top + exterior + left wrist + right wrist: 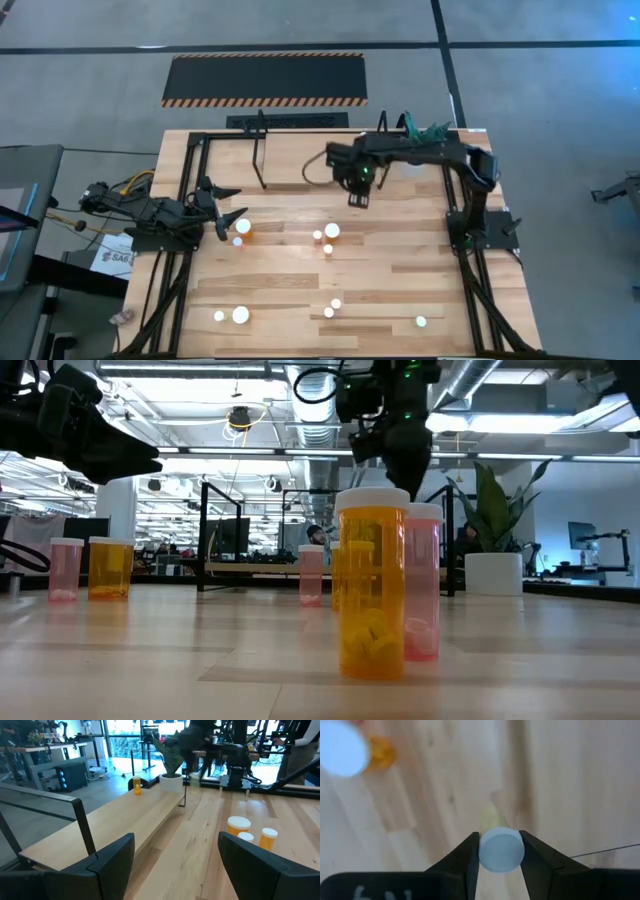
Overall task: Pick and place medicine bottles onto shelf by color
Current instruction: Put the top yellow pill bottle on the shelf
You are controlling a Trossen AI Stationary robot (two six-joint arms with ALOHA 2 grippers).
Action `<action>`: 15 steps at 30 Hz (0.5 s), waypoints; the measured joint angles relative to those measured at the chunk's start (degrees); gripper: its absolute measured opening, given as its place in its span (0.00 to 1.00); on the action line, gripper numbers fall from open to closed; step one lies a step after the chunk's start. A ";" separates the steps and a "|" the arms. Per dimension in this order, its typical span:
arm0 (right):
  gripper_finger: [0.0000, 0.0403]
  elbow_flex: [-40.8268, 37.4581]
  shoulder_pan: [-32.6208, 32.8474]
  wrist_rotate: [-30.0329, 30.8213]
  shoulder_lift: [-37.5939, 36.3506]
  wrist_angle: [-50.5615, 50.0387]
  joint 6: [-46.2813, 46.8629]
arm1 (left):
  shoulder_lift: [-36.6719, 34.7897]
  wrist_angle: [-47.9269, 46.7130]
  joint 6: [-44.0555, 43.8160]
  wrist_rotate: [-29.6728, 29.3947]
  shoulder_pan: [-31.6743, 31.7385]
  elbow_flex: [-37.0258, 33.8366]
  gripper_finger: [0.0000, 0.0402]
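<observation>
Unlabelled orange bottle (pixel 372 585), pills inside.

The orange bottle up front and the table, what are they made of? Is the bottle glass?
The orange bottle looks like see-through plastic, though glass can't be ruled out: light passes through it and pills show inside. Its cap looks like matte white plastic. The table looks like light wooden planks with a smooth, slightly shiny finish, showing grain lines and soft reflections.

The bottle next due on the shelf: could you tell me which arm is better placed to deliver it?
Right. The right gripper is shut on a bottle above the table, near the shelf. The left gripper hangs open and empty.
</observation>
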 joint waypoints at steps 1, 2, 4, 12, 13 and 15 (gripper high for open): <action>0.35 1.29 -0.98 0.02 0.65 0.16 -0.66 | 0.02 0.00 0.00 0.00 -0.01 0.00 0.68; 0.35 2.62 -1.97 0.02 1.34 0.16 -1.36 | 0.01 0.01 0.00 0.00 -0.01 0.00 0.68; 0.35 5.28 -3.56 0.21 3.09 0.11 -2.78 | 0.01 0.00 0.01 0.00 0.00 0.00 0.68; 0.35 15.45 -7.86 2.58 11.79 -0.96 -10.09 | 0.01 -0.02 0.01 0.00 0.00 0.00 0.68; 0.35 16.67 -8.18 2.52 12.94 -1.43 -10.61 | 0.02 -0.01 0.01 0.00 0.00 0.00 0.68; 0.35 19.54 -8.82 2.34 15.24 -2.33 -11.79 | 0.02 -0.02 0.00 0.00 0.00 0.00 0.68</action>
